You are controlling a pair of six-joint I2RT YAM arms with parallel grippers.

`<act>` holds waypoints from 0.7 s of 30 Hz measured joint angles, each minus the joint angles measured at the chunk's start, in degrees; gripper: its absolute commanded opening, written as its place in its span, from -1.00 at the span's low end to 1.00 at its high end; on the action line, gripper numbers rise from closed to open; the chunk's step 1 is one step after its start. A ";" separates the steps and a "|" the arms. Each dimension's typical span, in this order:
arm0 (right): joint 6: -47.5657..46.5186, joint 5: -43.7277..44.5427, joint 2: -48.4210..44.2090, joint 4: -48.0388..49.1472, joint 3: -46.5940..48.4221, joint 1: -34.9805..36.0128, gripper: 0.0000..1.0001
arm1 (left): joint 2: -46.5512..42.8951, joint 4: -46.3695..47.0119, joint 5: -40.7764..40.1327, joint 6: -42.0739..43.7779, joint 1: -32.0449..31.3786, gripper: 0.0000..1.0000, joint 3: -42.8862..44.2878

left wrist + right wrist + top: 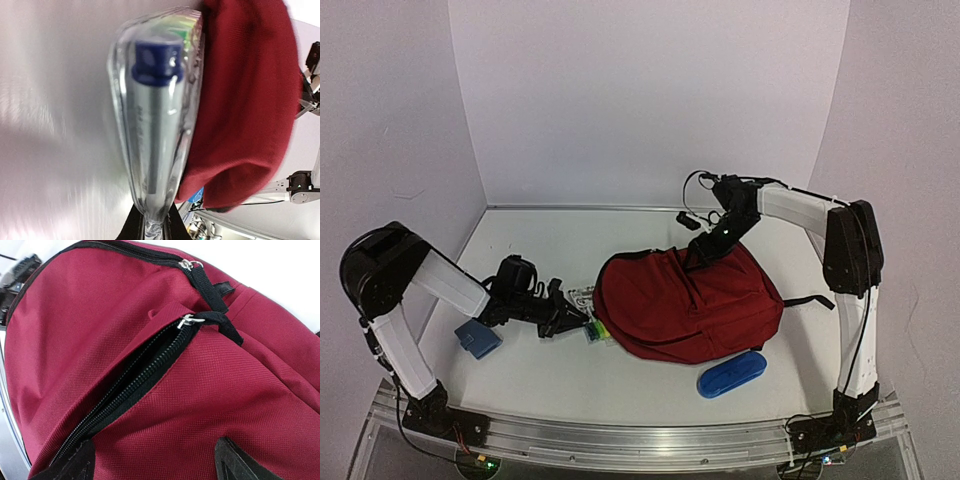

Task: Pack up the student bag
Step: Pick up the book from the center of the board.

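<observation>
Left pincer (pixel 153 230) clamps the bottom edge of a clear pouch (pixel 155 150), with a blue-capped marker (pixel 156 100) blurry inside and the rest unreadable. The student bag (pixel 685 305) lies mid-desk (pixel 540 380), just beside the pouch. Right pincer (pixel 157 460) spreads wide above the bag's unzipped front pocket (pixel 135 375), its fingertips cut off at the view's bottom.

The overhead camera sits high at the near edge of the table (pixel 550 375), looking down and forward over the whole scene. The left wrist camera is very close to a clear pouch (pixel 155 125), which is blurred and fills the middle of its view. The right wrist camera looks down at close range on the backpack (pixel 210 405) and its zip (pixel 135 380). All three views share the backpack.
</observation>
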 measured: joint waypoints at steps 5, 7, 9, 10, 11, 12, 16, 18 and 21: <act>2.79 1.82 -1.77 -0.87 -0.88 0.57 0.42 | -12.81 -18.19 -7.62 4.01 0.40 -1.00 3.69; 4.04 2.63 -3.18 -1.59 -1.99 0.91 0.41 | -17.28 -23.75 -10.89 5.07 0.66 -0.99 4.81; 5.18 3.66 -4.36 -2.27 -2.66 1.38 0.42 | -20.52 -28.74 -13.66 6.11 0.87 -1.00 6.07; 5.74 4.21 -4.81 -2.48 -2.80 1.69 0.42 | -21.86 -31.59 -15.06 6.75 1.02 -1.00 6.89; 6.30 4.72 -5.16 -2.62 -2.84 2.00 0.43 | -22.98 -34.17 -16.23 7.33 1.14 -0.99 7.68; 6.81 5.13 -5.44 -2.64 -2.84 2.31 0.45 | -23.84 -36.32 -17.25 7.88 1.19 -1.00 8.42; 8.53 6.25 -6.19 -2.65 -2.82 3.22 0.48 | -26.72 -44.43 -20.88 9.64 1.54 -0.99 11.60; 9.22 6.78 -6.49 -2.67 -2.82 3.81 0.48 | -28.01 -47.30 -22.08 10.34 1.78 -1.00 12.81; 9.58 8.26 -6.71 -2.65 -2.82 4.81 0.44 | -28.77 -51.28 -23.29 11.61 2.07 -1.00 15.55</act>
